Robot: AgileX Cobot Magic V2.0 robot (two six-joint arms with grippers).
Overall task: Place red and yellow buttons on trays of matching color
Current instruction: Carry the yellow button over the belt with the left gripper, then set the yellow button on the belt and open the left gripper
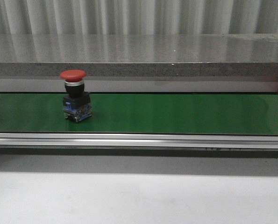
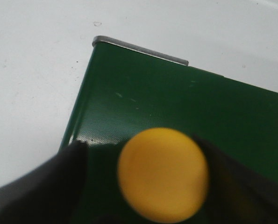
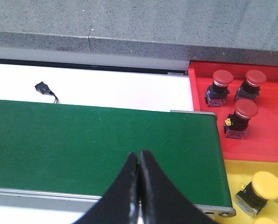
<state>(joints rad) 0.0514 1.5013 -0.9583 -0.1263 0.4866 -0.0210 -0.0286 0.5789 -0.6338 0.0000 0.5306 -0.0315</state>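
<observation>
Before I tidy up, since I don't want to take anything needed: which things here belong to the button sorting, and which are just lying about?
Part of the job:
red button on the belt
yellow button between the left gripper fingers
red tray with three red buttons
yellow tray

Lying about:
small black part on the white surface

- One red round-top push button (image 1: 73, 93) with a black base stands on the one long green belt (image 1: 176, 114).
- Three more red round-top buttons (image 3: 221, 86) sit in the one red flat tray (image 3: 265, 140).
- One yellow flat tray (image 3: 232, 179) holds yellow round-top buttons (image 3: 265, 185); one shows fully, others are cut off, so their number is unclear.
- One yellow round button (image 2: 163, 173) sits between the left arm's two black fingers (image 2: 45, 186).
</observation>
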